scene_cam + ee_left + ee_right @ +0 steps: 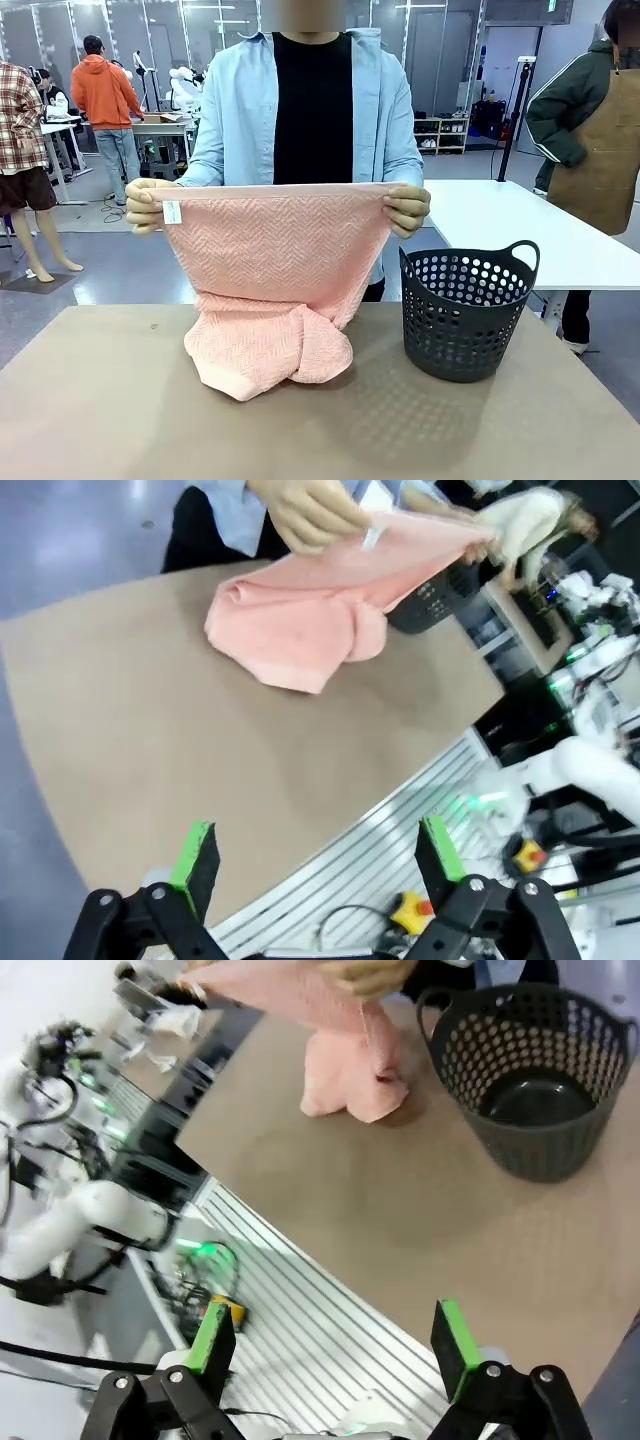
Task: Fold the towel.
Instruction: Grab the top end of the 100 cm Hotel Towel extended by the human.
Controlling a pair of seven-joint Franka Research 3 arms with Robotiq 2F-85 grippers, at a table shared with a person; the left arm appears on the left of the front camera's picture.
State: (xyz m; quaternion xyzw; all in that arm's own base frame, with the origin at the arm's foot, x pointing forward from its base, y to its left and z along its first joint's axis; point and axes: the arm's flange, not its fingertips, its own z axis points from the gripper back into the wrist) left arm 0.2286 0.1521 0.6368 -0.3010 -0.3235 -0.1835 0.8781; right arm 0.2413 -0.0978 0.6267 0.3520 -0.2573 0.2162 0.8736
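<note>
Across the far edge of the brown table (100, 400), a person in a light blue shirt over a black top holds the salmon-pink towel (275, 270) up by its top hem band, stretched taut between 2 hands. The hand by the tag (150, 205) pinches 1 upper corner, just beside the small white tag (172, 212), which hangs down from the hem. The other hand (408, 208) grips the opposite corner, above the basket's side of the table. From that hem the herringbone cloth hangs down facing the robot and narrows toward the table. Its lower part rests bunched on the tabletop in a rounded, loosely doubled heap, near the middle of the table.

Just beside the heap, on the robot's right, stands a dark grey perforated plastic basket (465, 310) with 2 loop handles. It is upright, close to the towel, and I cannot tell whether the 2 touch.

Seen from the left wrist, the left gripper (318, 845) hangs over the near table edge with its jaws wide apart. Nothing lies between its green pads (198, 850), and the towel is well away across the table. From the right wrist, the right gripper (333, 1335) is likewise spread wide, holding nothing. It sits over the ribbed metal border of the table, with the basket and the towel heap far ahead of it.
</note>
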